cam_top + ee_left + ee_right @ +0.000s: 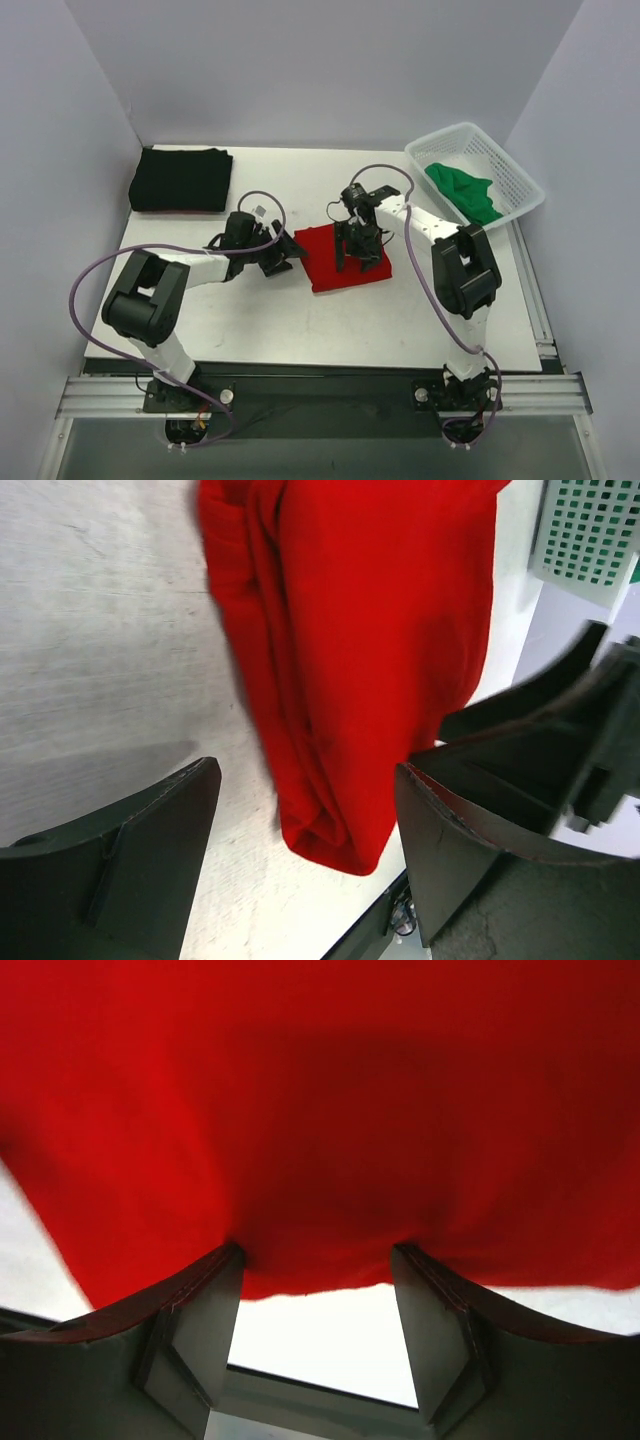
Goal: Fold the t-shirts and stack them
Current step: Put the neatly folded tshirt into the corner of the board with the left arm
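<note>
The bright red t-shirt [330, 262] lies folded in a small rectangle at the table's middle. It also shows in the left wrist view [350, 660] and fills the right wrist view [320, 1100]. My left gripper [287, 254] is open at the shirt's left edge, and its jaws [305, 815] straddle a folded corner without closing on it. My right gripper [360, 248] stands on top of the red shirt. It is open [315, 1255], with both fingertips pressing into the cloth. The black t-shirt [181, 180] lies folded at the back left. The green t-shirt [465, 192] lies crumpled in the basket.
The white plastic mesh basket [510, 170] stands at the back right corner and also shows in the left wrist view [590, 530]. Grey walls close the table at the back and on both sides. The table's front edge runs just behind the arm bases.
</note>
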